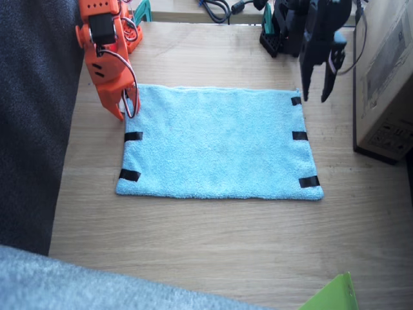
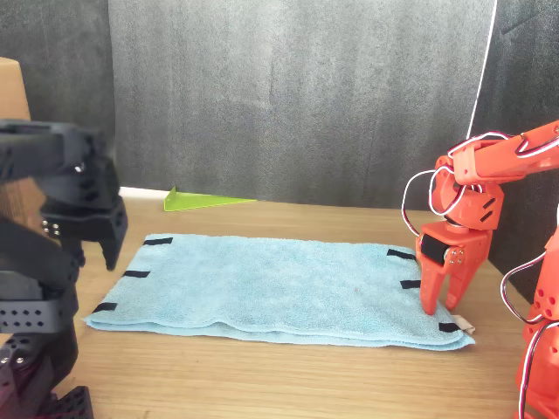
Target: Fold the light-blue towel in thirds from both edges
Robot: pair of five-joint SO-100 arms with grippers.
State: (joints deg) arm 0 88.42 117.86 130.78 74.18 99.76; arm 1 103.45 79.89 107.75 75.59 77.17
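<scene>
The light-blue towel [image 1: 216,143] lies flat and doubled over on the table [image 1: 213,245]. The right gripper [image 2: 444,301] is spread over one taped corner, probably to pinch it. The left gripper [image 1: 316,90] hangs slightly spread above the opposite edge.

A pale wood-grain surface [image 1: 213,239] fills most of the fixed view, with a cardboard box [image 1: 387,77] at one side edge and black cables [image 1: 216,10] lying at its far edge. A lime-green wedge-shaped sheet [image 2: 205,202] lies flat on the surface beside a dark grey fabric backdrop [image 2: 288,96], and pale grey-blue fabric [image 1: 77,287] crosses the fixed view's near corner.
</scene>
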